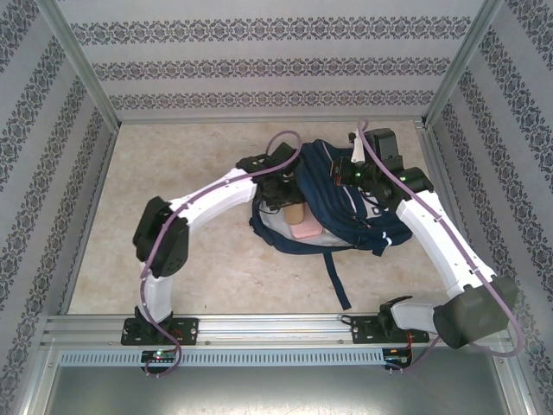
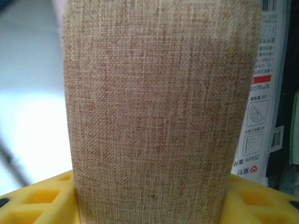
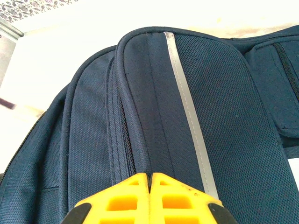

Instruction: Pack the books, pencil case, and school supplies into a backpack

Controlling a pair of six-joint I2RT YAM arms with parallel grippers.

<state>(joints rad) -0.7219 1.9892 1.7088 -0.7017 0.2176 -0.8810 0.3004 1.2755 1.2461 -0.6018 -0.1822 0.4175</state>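
Clasping the soft, light pencil case [image 2: 159, 102] mid-body suits the left gripper [image 2: 149, 205]; the right gripper [image 3: 150, 196] pinches limp backpack [image 3: 224, 116] fabric.

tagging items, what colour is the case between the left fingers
Tan, plain woven cloth. The case shows best in the left wrist view.

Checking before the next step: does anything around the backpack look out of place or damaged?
Nothing spilled or damaged. One dark strap of the backpack trails loose across the table toward the arm bases. The pencil case stands upright in the left gripper.
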